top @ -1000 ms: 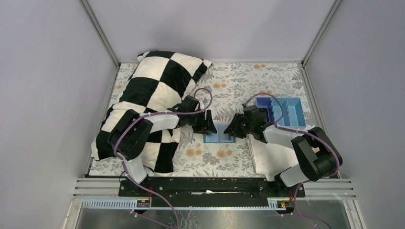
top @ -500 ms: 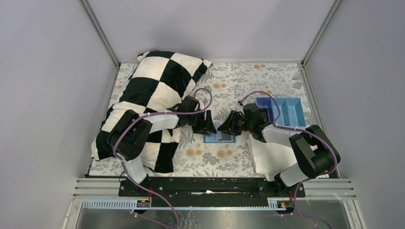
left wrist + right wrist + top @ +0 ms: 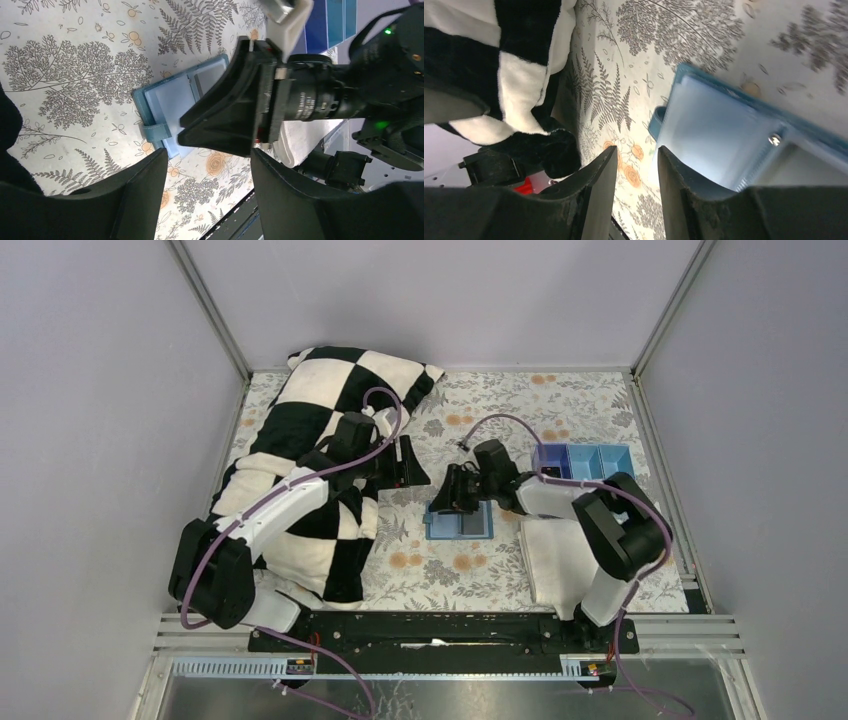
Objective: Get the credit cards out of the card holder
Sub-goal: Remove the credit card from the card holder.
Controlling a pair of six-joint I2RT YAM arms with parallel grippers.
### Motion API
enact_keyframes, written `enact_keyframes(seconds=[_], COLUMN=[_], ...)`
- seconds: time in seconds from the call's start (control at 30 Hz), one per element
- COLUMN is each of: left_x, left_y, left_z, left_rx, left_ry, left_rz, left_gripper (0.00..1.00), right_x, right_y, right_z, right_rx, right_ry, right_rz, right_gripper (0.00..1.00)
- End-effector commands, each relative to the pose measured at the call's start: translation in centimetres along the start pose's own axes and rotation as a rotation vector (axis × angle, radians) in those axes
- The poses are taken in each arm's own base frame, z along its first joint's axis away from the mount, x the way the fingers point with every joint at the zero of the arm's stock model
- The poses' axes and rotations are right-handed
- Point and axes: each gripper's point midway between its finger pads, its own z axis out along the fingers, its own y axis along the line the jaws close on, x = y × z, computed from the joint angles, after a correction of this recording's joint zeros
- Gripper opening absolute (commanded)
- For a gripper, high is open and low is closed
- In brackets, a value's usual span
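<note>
Retreat, seen from above: shows the left claw [image 3: 414, 472] lifted off the card holder [image 3: 458, 523] and drawn back beside the checkered pillow [image 3: 320, 430], away from its place of a second ago at the holder's left edge. Shows the right claw [image 3: 440, 506] carried leftward across the holder meanwhile, now hanging low over that same left edge. Leaves the holder flat on the flowered tablecloth [image 3: 500, 410], near the blue tray [image 3: 600, 448], with what looks like a dark card [image 3: 470, 523] tucked in its right half. From the left wrist: looks down past part-open fingers, nothing between them, onto the holder and the right claw close above it. From the right wrist: finds the fingers partly apart, the narrow gap empty, poised at the holder's tabbed edge. Reads as a handover: bracing given up, no card out yet, pulling likely left to the right claw alone.
</note>
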Motion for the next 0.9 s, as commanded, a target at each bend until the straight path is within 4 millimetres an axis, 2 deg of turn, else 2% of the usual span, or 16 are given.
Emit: enact_keyframes(seconds=[0.0, 0.1, 0.23, 0.3, 0.4, 0.5, 0.63, 0.73, 0.87], left_x=[-0.1, -0.2, 0.0, 0.5, 1.5, 3.1, 4.3, 5.1, 6.6], left_y=[-0.3, -1.2, -2.3, -2.8, -4.0, -4.8, -4.3, -2.8, 0.3], left_z=[-0.4, -0.6, -0.1, 0.8, 2.5, 4.7, 6.7, 7.8, 9.4], left_rx=[0.005, 0.052, 0.110, 0.121, 0.152, 0.219, 0.246, 0.206, 0.116], left_ry=[0.004, 0.006, 0.001, 0.022, 0.057, 0.127, 0.170, 0.192, 0.251], left_rz=[0.015, 0.012, 0.004, 0.006, 0.012, -0.011, -0.047, -0.046, -0.041], left_gripper=[0.66, 0.66, 0.66, 0.66, 0.66, 0.65, 0.65, 0.65, 0.65], right_x=[0.3, -0.4, -2.6, -3.2, -2.6, -1.5, -0.6, -0.2, 0.3], right_y=[0.0, -1.0, -1.5, -2.9, -5.4, -6.8, -6.8, -7.3, -8.3], right_z=[1.9, 0.6, -3.0, -4.8, -6.4, -6.7, -6.4, -6.2, -5.9], right_rx=[0.045, 0.134, 0.187, 0.240, 0.278, 0.286, 0.266, 0.277, 0.306], right_ry=[0.070, 0.028, -0.123, -0.170, -0.183, -0.157, -0.119, -0.110, -0.089], right_rz=[-0.044, -0.081, -0.112, -0.090, -0.017, 0.025, 0.035, 0.045, 0.054], right_gripper=[0.43, 0.44, 0.48, 0.48, 0.47, 0.45, 0.42, 0.41, 0.42])
